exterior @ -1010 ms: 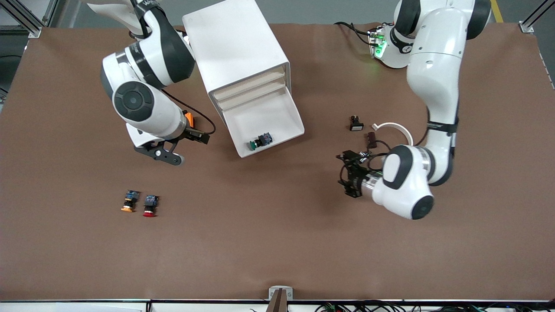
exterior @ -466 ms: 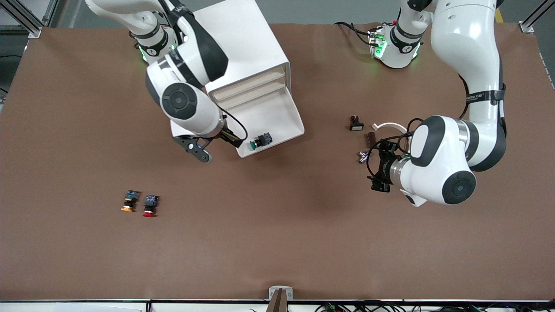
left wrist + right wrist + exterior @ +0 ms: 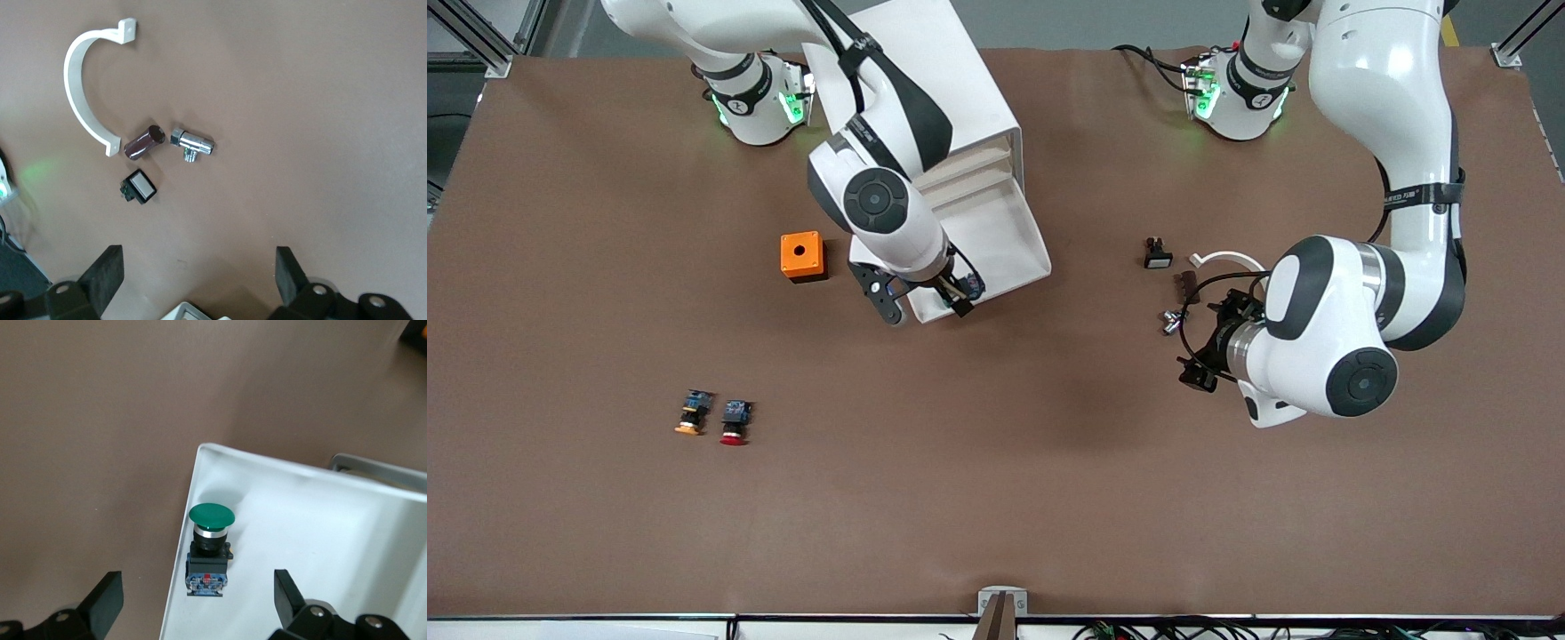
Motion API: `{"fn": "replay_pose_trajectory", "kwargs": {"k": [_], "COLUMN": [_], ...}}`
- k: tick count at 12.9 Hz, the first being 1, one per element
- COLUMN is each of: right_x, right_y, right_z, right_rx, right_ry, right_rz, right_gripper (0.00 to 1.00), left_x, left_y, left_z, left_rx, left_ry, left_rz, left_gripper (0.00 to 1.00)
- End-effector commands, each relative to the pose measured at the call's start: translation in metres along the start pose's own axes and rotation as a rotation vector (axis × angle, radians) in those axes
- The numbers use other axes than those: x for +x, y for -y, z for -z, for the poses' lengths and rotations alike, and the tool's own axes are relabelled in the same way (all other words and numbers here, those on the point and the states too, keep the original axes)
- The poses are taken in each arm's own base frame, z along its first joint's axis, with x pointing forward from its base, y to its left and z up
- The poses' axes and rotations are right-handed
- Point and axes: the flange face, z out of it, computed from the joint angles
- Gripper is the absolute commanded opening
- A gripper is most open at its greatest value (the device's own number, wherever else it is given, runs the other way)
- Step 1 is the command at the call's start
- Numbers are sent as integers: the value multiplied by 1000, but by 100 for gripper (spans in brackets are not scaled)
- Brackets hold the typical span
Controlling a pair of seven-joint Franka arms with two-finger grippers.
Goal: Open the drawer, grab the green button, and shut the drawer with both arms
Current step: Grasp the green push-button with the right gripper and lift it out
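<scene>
Right gripper (image 3: pixel 193 603): jaws wide, empty, over the open white plastic drawer (image 3: pixel 996 236).
Green-capped black push-button (image 3: pixel 209 550): we centre it, then descend.
Left gripper (image 3: pixel 197 283): wide, empty, waiting.

The button (image 3: pixel 209 550) lies in the open drawer (image 3: pixel 1009 233), apparently against its front wall; the right gripper (image 3: pixel 923 298) hangs above it.

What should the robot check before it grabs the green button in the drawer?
1. Drawer pulled open: ok.
2. Green button in sight, lying in the drawer by its front wall: ok.
3. Right gripper open and over the button: ok.
4. Button sits between the fingers: ok.
5. Room for a finger beside the drawer wall: cannot tell.
6. Left gripper open, waiting over the small parts, away from the drawer: ok.
</scene>
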Motion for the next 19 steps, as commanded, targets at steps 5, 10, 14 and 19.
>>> {"fn": "replay_pose_trajectory", "kwargs": {"k": [5,10,14,19], "right_x": [-28,-35,-35,-28], "right_y": [-23,-29,-28,-25], "right_z": [-40,-56,-59,-53], "right_rx": [19,41,38,40], "right_ry": [-5,-7,-6,-4], "right_rz": [5,18,17,9], "right_gripper": [100,92,43,14], "left_x": [41,50,49,55], "left_y": [14,14,10,13], "left_z": [-9,-24,-28,-24], "left_rx": [43,68,67,54], "left_ry": [-39,-31,-38,-26], "left_rz": [-214,-292,-304,-334], "left_gripper": [99,99,100,100]}}
